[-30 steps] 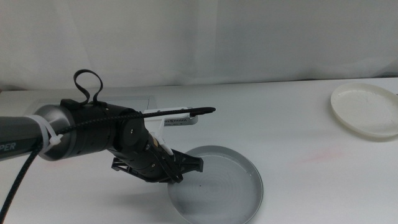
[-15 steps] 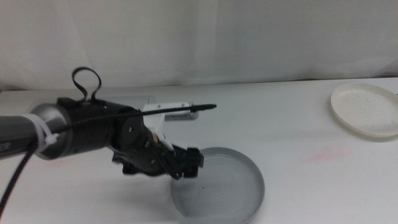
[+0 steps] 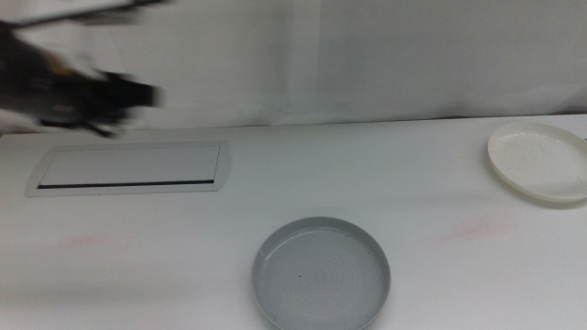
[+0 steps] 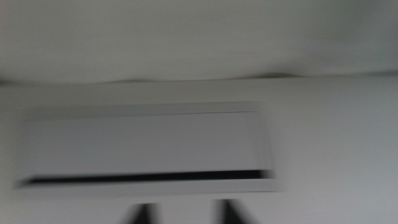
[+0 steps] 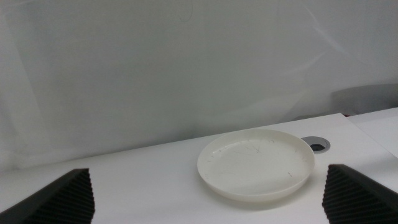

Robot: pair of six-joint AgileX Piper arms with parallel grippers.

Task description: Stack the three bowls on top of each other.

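White bench (image 3: 303, 183) is carrying a grey bowl (image 3: 321, 273), a white bowl (image 3: 539, 162) and a panel (image 3: 128, 169). Left end effector (image 3: 101, 96) is hanging blurred above the panel, opening unclear; right end effector (image 5: 208, 198) is facing the white bowl, jaws spread wide, holding nothing.

Count, middle view: bowls on the desk (image 3: 275, 183), 2. One grey bowl (image 3: 321, 273), one white bowl (image 3: 538, 161) well apart from the grey bowl, toward the desk's far right corner. Mint green bowl: 0 visible in any view. Silver-framed panels: 1 (image 3: 128, 169), set flush in the desk, beyond the grey bowl to the left. Tools: 2. Left tool (image 3: 87, 96) is motion-blurred, so its form is probably unreliable; right tool (image 5: 208, 193) shows both tips wide apart.
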